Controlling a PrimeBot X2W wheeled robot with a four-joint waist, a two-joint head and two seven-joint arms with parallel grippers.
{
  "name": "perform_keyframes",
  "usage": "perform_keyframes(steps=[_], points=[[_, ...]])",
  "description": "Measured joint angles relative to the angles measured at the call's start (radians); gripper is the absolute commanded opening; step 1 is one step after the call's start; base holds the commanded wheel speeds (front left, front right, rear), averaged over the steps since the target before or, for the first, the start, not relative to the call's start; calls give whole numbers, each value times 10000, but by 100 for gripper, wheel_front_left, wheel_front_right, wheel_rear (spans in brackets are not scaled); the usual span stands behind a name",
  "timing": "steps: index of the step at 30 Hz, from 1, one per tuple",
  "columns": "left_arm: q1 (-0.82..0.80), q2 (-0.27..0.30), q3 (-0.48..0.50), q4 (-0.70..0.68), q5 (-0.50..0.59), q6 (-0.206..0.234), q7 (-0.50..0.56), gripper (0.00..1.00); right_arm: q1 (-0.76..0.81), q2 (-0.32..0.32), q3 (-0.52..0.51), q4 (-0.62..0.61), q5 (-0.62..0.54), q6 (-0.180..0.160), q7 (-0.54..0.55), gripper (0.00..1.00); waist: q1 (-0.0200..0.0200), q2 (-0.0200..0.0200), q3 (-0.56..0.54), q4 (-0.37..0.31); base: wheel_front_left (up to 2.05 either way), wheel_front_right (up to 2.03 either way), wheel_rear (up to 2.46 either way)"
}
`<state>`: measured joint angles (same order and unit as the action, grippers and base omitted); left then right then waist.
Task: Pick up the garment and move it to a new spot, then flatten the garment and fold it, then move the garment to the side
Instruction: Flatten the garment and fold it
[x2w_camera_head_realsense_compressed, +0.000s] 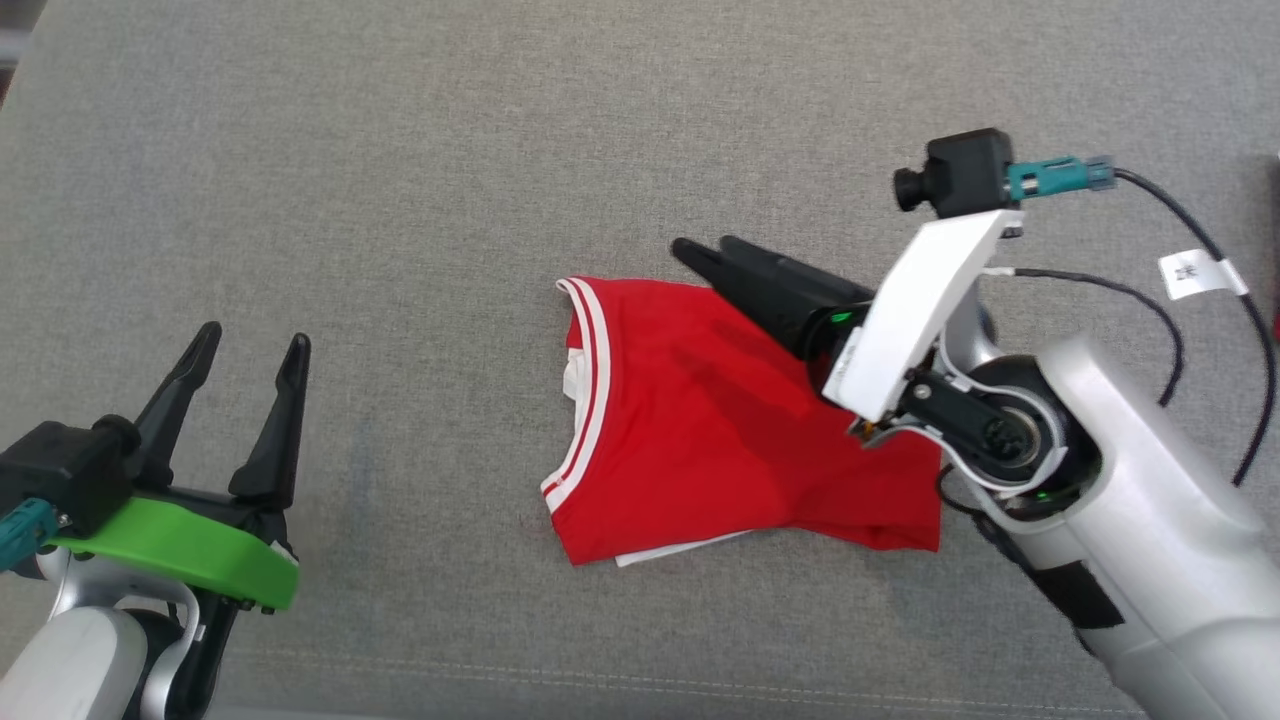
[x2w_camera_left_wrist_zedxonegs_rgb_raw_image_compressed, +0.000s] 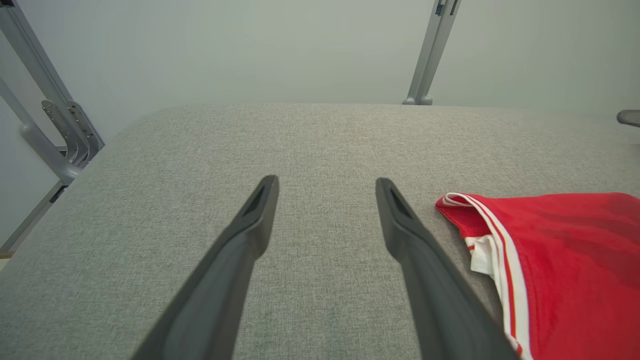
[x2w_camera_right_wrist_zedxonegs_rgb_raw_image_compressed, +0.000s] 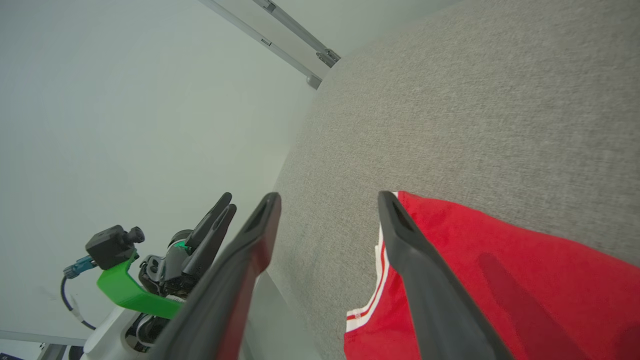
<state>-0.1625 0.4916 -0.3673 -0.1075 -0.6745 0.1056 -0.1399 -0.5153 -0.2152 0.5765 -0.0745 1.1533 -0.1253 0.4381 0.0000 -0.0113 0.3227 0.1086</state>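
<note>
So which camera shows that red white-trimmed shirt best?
The head view: nearly the whole red garment with white striped trim shows, the right arm covering one edge. Both wrist views crop it to one striped end.

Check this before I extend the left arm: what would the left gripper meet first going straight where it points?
The left gripper, open, aims left of the garment. It would probably meet the bare table first, though depth is hard to judge.

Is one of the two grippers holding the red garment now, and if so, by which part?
Nothing is held. The right gripper hangs open over the red garment; the left gripper is open, apart from it.
</note>
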Motion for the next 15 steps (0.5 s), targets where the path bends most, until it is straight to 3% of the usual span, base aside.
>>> perform_keyframes(steps=[9,15], points=[[256,-33,146,-73,27,6,-299,100,674,-2604,-431,493,-1944,0,-627,100,0,0,-293,-359,0,0,0],[505,-77,180,-190,42,15,-385,100,1842,-2731,-464,727,-2033,0,-1089,100,0,0,-405,-415,0,0,0]])
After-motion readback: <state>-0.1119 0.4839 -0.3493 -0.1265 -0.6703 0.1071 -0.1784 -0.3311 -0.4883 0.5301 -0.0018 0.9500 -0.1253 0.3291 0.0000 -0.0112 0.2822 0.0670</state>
